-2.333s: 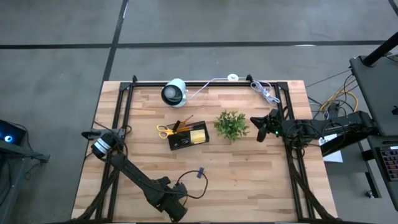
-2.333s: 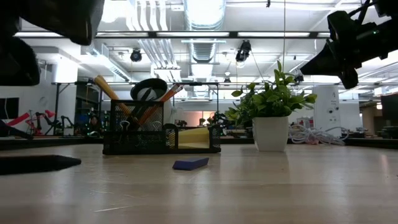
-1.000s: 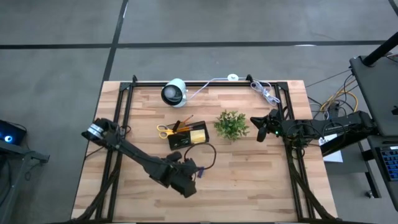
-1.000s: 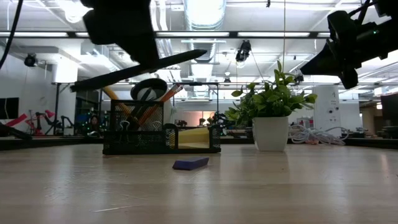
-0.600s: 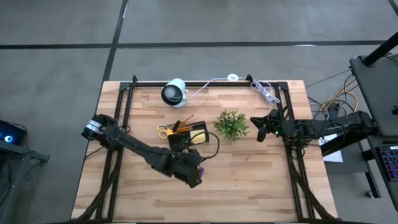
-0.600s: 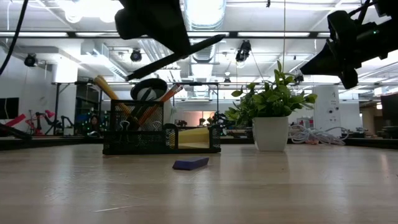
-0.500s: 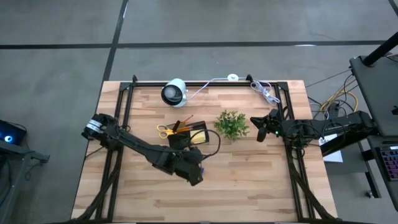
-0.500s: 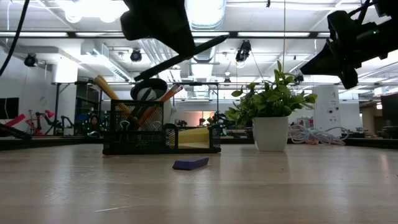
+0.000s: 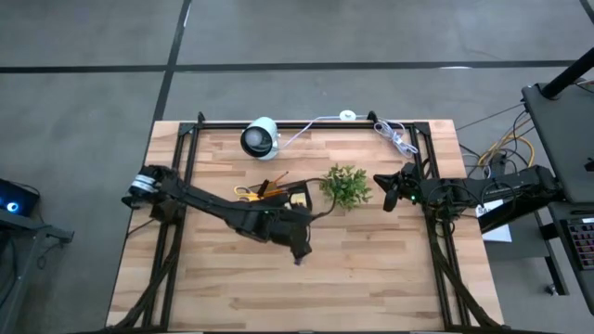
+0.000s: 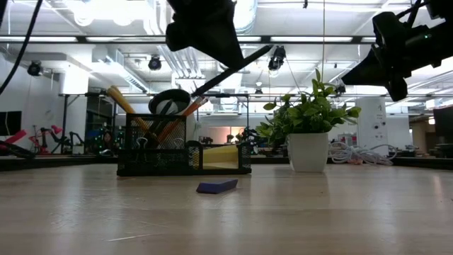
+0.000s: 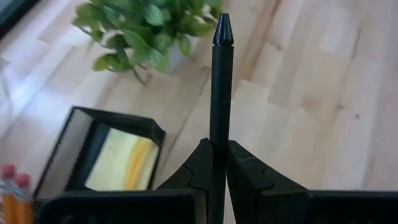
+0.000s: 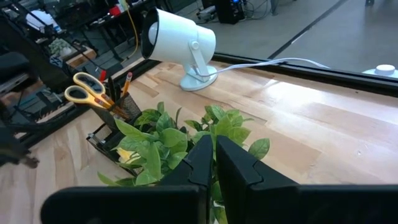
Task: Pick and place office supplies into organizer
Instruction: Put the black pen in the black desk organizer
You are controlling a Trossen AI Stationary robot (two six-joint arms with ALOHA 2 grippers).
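Left gripper (image 11: 219, 163) clamps black pen (image 11: 221, 81) above wood table (image 9: 371, 269); right gripper (image 12: 214, 163) closed; lab behind.

Organizer (image 9: 280, 201) left of plant (image 9: 345, 186).

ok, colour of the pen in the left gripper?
Black pen, clamped in the left gripper; clearest in the left wrist view.

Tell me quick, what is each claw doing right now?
Left gripper: shut on a black pen, above the organizer.
Right gripper: shut, holding nothing, beside the plant.
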